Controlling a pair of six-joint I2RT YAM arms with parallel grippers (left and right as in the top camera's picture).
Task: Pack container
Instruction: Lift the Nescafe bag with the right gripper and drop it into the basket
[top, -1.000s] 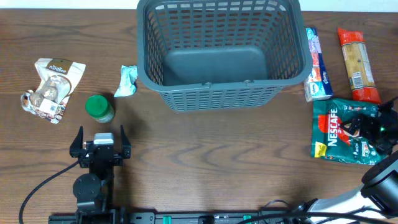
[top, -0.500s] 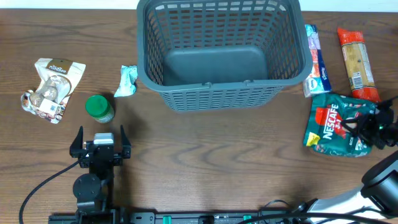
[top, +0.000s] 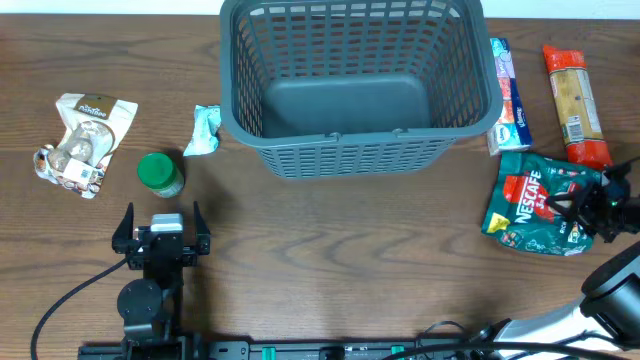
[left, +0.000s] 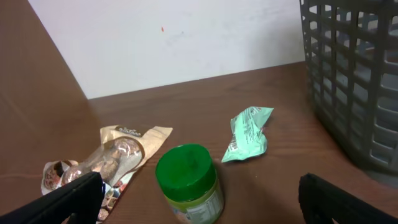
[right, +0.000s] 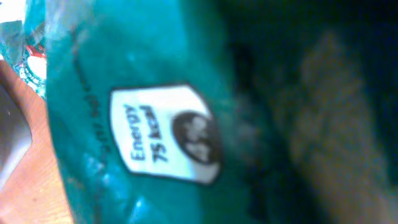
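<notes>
The container (top: 340, 140) is a large dark grey slotted basket at the back middle, with nothing in it. Its wall (left: 354, 81) shows at the right of the left wrist view. A green Nescafe packet (top: 530, 215) lies tilted and crumpled at the right. My right gripper (top: 600, 205) is shut on the packet's right side. The packet's teal face (right: 137, 124) fills the right wrist view and hides the fingers. My left gripper (top: 160, 225) stands open near the front left, just short of a green-lidded jar, with nothing between its fingers (left: 74, 196).
The green-lidded jar (top: 160, 172) stands ahead of the left gripper. A small pale green packet (top: 205, 130) lies beside the basket and a beige snack bag (top: 85, 140) at far left. A blue-white packet (top: 508, 100) and a long orange packet (top: 575, 105) lie at the right.
My right gripper has shut on the Nescafe packet. The packet has shifted left, tilted and crumpled. The left arm has not moved.
</notes>
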